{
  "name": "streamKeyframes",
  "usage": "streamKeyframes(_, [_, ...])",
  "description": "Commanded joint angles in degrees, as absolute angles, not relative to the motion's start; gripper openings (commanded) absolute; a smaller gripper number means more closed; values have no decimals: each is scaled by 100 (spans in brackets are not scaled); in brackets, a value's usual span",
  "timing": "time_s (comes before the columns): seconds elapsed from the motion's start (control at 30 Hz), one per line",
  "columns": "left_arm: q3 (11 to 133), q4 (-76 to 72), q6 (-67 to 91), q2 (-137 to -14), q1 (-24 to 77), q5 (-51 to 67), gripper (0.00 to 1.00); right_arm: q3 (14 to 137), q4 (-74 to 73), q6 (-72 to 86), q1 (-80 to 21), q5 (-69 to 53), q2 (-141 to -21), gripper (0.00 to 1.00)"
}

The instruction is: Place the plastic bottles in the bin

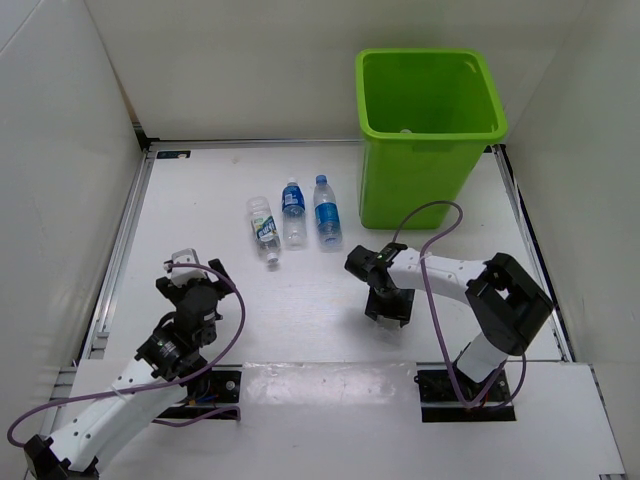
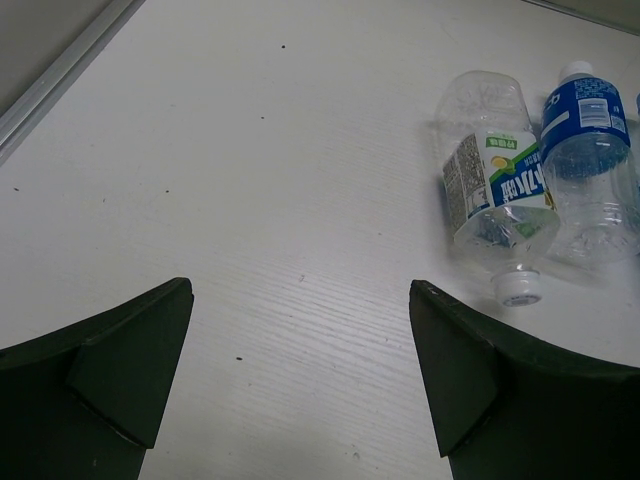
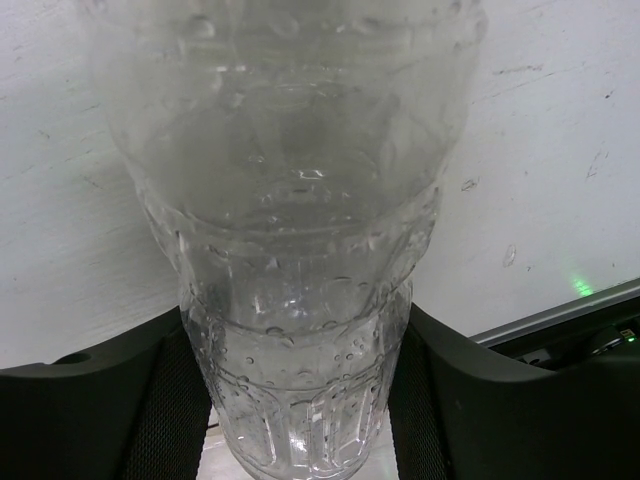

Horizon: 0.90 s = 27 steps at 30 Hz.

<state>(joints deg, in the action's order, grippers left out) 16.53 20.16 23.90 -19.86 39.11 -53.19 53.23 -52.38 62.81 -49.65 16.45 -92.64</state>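
White table (image 1: 300,310): right pincer (image 1: 388,308) clamps unlabelled bottle (image 3: 290,250); left pincer (image 2: 300,300) gapes empty; bin (image 1: 410,190) beyond.

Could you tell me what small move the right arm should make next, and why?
Probably raise the right gripper and begin carrying it toward the bin. It is already closed on the unlabelled clear bottle, as the right wrist view shows. The tall bin stands just beyond the gripper, so the bottle likely has to go up first to clear the rim.
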Motion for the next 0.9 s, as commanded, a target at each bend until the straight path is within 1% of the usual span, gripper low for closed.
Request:
streamKeyframes(0.0, [1828,2066,2435,-2021,3885,-5388,100,5168,-4825,6521,-5124,1397,-9361,21])
streamKeyframes(0.03, [1819,2065,2443,-2013,3885,-5396,100,5177,-4834,6548,-5150,1432,-9317,15])
streamKeyframes(0.07, [1819,2083,2443,-1987,3885,-5405,100,5220,-4956,6565,-5246,1502,-9256,0])
streamKeyframes(0.13, [1811,2092,2435,-2004,3893,-5396,100,5387,-5176,6687,-5404,1843,-9141,0])
streamKeyframes(0.17, [1811,2100,2435,-1978,3894,-5405,100,5431,-5403,6775,-5719,1959,-9036,0])
streamKeyframes(0.23, [1819,2101,2452,-1977,3893,-5405,100,5607,-5606,6977,-5958,2379,-8991,0])
streamKeyframes(0.3, [1811,2092,2443,-1960,3885,-5405,100,5940,-6169,7241,-6546,2636,-8956,0])
streamKeyframes(0.33, [1811,2100,2452,-1951,3876,-5414,100,6055,-6387,7390,-6913,3046,-8921,0])
streamKeyframes(0.37, [1819,2101,2461,-1960,3885,-5405,100,6430,-6607,7435,-7361,3206,-8895,0])
streamKeyframes(0.4, [1802,2101,2461,-1943,3876,-5423,100,6573,-6670,7444,-7600,3539,-8877,0])
streamKeyframes(0.43, [1810,2101,2470,-1951,3885,-5405,100,6722,-6749,7410,-8064,3725,-8912,0])
streamKeyframes(0.47, [1811,2101,2452,-1960,3885,-5397,100,7185,-6976,7374,-8425,4005,-8938,0])
streamKeyframes(0.53, [1802,2100,2443,-1960,3885,-5388,100,7495,-7284,7313,-8935,4420,-9113,0])
streamKeyframes(0.57, [1810,2118,2452,-1969,3885,-5388,100,7984,-7547,7286,-9086,4795,-9158,0])
streamKeyframes(0.63, [1819,2127,2461,-1960,3876,-5397,100,8313,-7829,7111,-9315,5078,-9237,0])
streamKeyframes(0.67, [1819,2127,2470,-1960,3885,-5405,100,8689,-7770,6658,-9377,5393,-9203,0])
streamKeyframes(0.73, [1811,2066,2461,-1951,3885,-5397,100,8919,-7421,6286,-9326,5800,-8878,0])
streamKeyframes(0.77, [1811,2135,2452,-1960,3893,-5388,100,8877,-7157,5310,-9038,5749,-8773,0])
streamKeyframes(0.8, [1819,2118,2443,-1951,3894,-5388,100,8799,-6215,4865,-8565,5626,-8284,0])
streamKeyframes(0.83, [1819,2136,2443,-1951,3885,-5379,100,8728,-5857,4460,-8326,5207,-8097,0])
streamKeyframes(0.87, [1819,2101,2435,-1960,3885,-5370,100,8580,-5497,3647,-8071,4916,-7642,0])
